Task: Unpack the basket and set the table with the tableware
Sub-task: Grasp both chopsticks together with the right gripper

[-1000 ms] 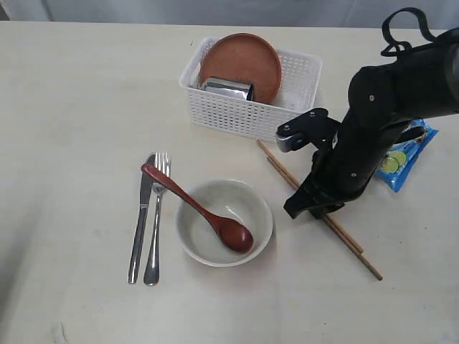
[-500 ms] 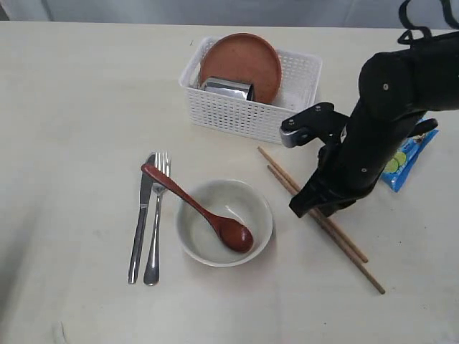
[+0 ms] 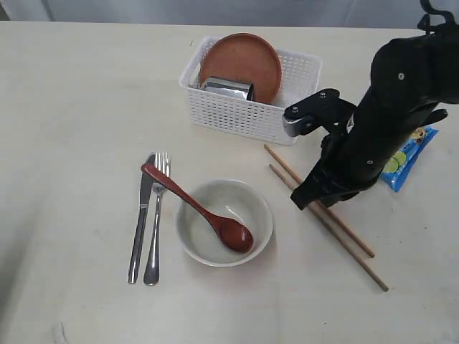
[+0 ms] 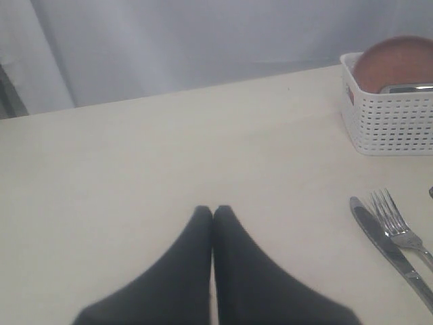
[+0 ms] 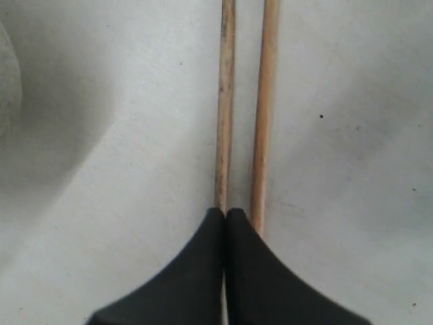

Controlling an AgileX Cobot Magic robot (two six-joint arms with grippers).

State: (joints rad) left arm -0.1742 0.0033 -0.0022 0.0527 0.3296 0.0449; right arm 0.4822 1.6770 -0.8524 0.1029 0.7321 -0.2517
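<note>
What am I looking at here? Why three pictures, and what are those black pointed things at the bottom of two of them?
This is a robot with two arms, each ending in a two-fingered gripper. The wide picture comes from a camera off the arms. The other two come from cameras on the wrists, so the black points are the gripper fingers. The left gripper is shut, over the table. The right gripper is shut too, its tip over the chopsticks, which lie on the table; nothing shows between its fingers. Also on the table are a knife and fork side by side, a bowl with a spoon in it, a blue snack packet, and a white basket holding a brown plate and a steel cup.
</note>
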